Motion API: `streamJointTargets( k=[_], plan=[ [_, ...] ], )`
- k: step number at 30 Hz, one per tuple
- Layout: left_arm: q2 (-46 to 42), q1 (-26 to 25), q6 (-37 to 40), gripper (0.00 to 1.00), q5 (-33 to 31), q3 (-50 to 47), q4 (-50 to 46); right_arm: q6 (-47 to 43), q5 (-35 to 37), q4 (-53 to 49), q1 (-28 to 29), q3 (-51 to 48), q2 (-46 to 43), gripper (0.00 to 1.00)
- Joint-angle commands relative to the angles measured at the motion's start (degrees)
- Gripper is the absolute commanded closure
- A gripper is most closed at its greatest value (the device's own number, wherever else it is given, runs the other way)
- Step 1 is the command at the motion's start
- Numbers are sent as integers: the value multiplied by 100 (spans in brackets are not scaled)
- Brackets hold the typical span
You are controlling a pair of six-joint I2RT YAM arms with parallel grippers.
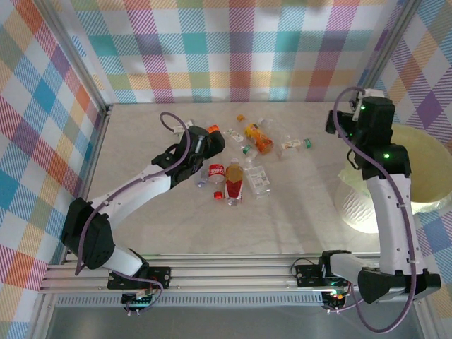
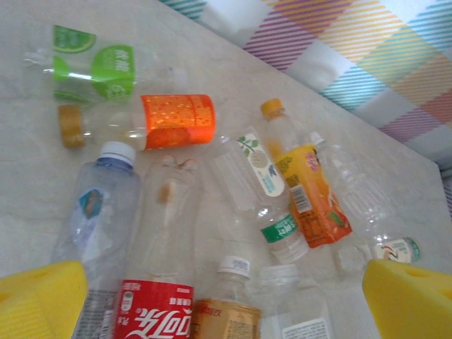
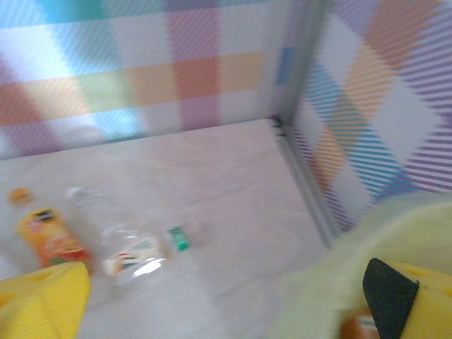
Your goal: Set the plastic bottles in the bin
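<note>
Several plastic bottles [image 1: 236, 173] lie scattered in the middle of the table. My left gripper [image 1: 212, 141] hangs open over the left side of that cluster, holding nothing. In the left wrist view its yellow fingers [image 2: 42, 300] flank a red-label bottle [image 2: 152, 311] and a gold-label bottle [image 2: 226, 311]. Beyond these lie an orange-label bottle [image 2: 176, 120] and a juice bottle [image 2: 311, 194]. The pale yellow-green bin [image 1: 424, 162] stands at the right. My right gripper [image 1: 337, 123] is open and empty, raised by the bin's left rim [image 3: 332, 282]. A crushed green-capped bottle [image 3: 141, 251] lies on the table beyond it.
Checked walls close in the table on three sides, with a metal corner post [image 3: 300, 141] near the bin. Bare tabletop [image 1: 296, 212] stretches between the bottle cluster and the bin. The right wrist view is blurred.
</note>
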Motion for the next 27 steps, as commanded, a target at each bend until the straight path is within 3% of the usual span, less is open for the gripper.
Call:
streamJointTargets(
  k=[1, 6, 9, 15, 23, 27],
  plan=[
    [-282, 59, -263, 0, -401, -174, -440, 317, -1019, 516, 311, 46, 53, 0],
    [-486, 58, -432, 0, -659, -366, -465, 847, -2365, 949, 674, -211, 304, 0],
    [-601, 59, -405, 0, -577, -453, -356, 946, -2799, 1276, 915, -549, 483, 0],
    [-639, 61, -283, 0, -368, -386, -521, 742, -2504, 1133, 1498, -822, 1168, 0],
    [-605, 57, -290, 0, -392, -361, -783, 876, -1806, 1681, 2347, -1694, 1989, 0],
    [-646, 55, -300, 0, -427, -403, -849, 604, -1468, 1670, 2531, -1897, 2345, 0]
  ],
)
